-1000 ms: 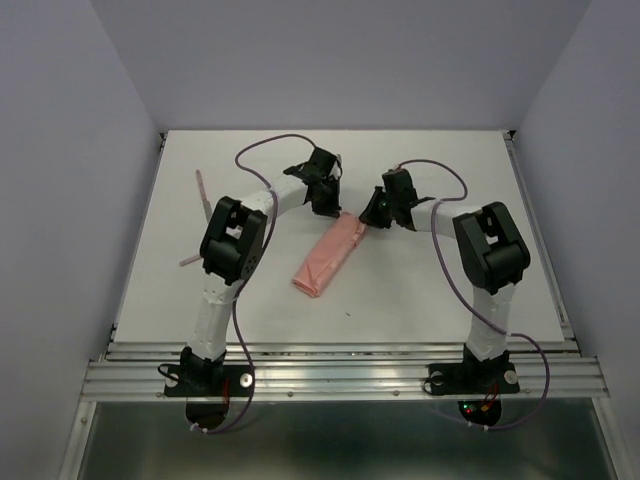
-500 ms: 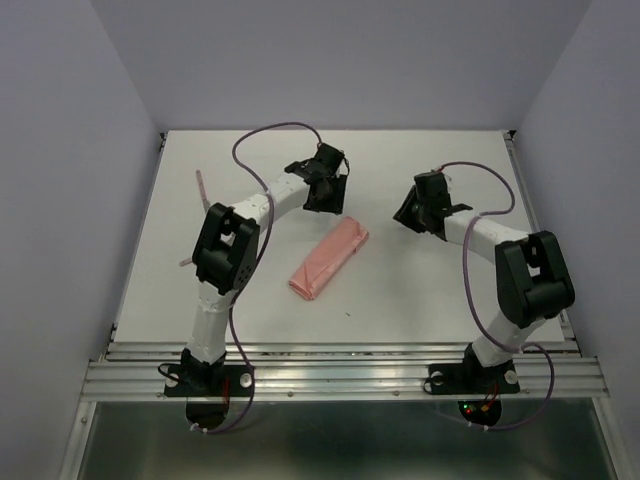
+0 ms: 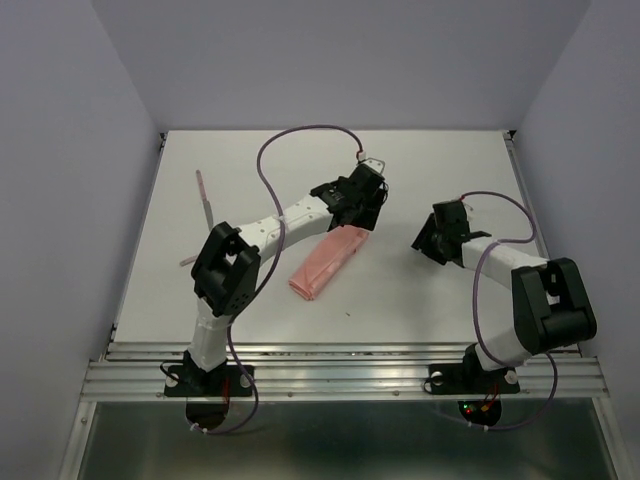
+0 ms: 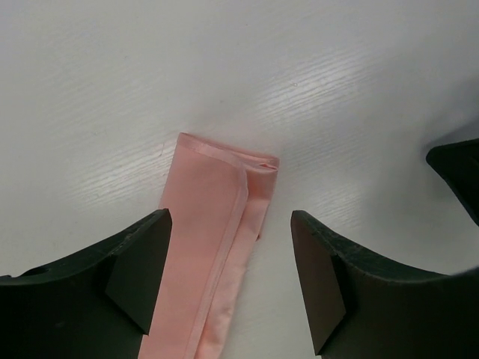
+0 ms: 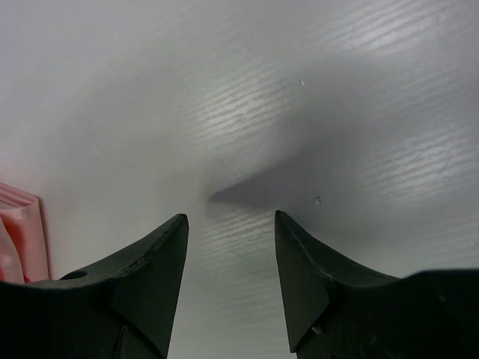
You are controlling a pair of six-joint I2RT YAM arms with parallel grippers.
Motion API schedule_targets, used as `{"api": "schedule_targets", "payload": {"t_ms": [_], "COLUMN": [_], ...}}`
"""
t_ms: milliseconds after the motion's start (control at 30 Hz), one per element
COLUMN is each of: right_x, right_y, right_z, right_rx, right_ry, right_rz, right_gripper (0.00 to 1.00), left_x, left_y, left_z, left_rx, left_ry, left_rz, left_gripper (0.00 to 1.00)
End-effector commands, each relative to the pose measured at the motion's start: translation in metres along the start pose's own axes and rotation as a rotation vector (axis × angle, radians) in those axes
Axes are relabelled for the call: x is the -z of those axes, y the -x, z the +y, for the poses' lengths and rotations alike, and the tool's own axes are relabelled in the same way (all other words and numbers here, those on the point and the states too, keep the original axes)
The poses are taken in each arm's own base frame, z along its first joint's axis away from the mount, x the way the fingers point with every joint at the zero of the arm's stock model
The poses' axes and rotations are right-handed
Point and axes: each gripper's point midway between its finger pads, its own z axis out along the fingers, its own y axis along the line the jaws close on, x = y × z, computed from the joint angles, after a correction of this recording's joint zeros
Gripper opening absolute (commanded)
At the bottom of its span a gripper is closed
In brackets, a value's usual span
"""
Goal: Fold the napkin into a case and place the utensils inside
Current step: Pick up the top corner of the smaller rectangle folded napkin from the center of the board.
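On the table (image 3: 400, 290) the folded case (image 3: 328, 262) lies flat, one end beneath the left gripper (image 4: 230, 250), jaws spread and empty; the right gripper (image 5: 230, 254) gapes empty off its right. Folding looks done: next, fetch the utensils (image 3: 204, 195), well left of both.

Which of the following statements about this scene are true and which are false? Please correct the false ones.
1. The folded napkin lies flat on the table. True.
2. The left gripper is shut on the napkin. False: it is open above the napkin's end and holds nothing.
3. The right gripper is open over bare table. True.
4. The utensils are inside the napkin. False: a slender utensil lies near the table's left edge, apart from the napkin.
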Motion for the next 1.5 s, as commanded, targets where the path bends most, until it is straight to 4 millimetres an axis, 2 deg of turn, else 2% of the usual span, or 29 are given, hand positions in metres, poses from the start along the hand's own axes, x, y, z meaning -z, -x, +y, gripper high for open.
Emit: {"api": "schedule_targets", "payload": {"t_ms": [0, 133, 200, 633, 767, 900, 1000, 1233, 1467], "right_x": [0.014, 0.019, 0.021, 0.022, 0.023, 0.024, 0.023, 0.023, 0.024], "right_y": [0.007, 0.015, 0.017, 0.013, 0.013, 0.011, 0.010, 0.008, 0.010], "right_z": [0.004, 0.003, 0.004, -0.001, 0.000, -0.001, -0.002, -0.003, -0.001], "right_rx": [0.003, 0.002, 0.007, 0.013, 0.014, 0.017, 0.019, 0.021, 0.022], "right_ry": [0.034, 0.033, 0.036, 0.027, 0.031, 0.031, 0.028, 0.027, 0.033], "right_rz": [-0.040, -0.057, -0.061, -0.055, -0.055, -0.051, -0.049, -0.044, -0.046], "right_gripper": [0.56, 0.56, 0.56, 0.56, 0.56, 0.57, 0.57, 0.56, 0.56], "left_x": [-0.020, -0.031, -0.034, -0.049, -0.052, -0.054, -0.055, -0.057, -0.059], "left_y": [-0.004, -0.013, -0.017, -0.035, -0.038, -0.039, -0.041, -0.038, -0.042], "left_z": [-0.001, -0.007, -0.009, -0.026, -0.028, -0.029, -0.031, -0.026, -0.026], "left_rx": [-0.062, -0.084, -0.088, -0.123, -0.135, -0.138, -0.138, -0.142, -0.145], "left_ry": [0.055, 0.069, 0.066, 0.027, 0.030, 0.026, 0.015, 0.050, 0.051], "left_rz": [-0.019, -0.005, 0.002, 0.044, 0.049, 0.052, 0.056, 0.050, 0.063], "left_gripper": [0.70, 0.59, 0.58, 0.58, 0.64, 0.64, 0.61, 0.43, 0.29]}}
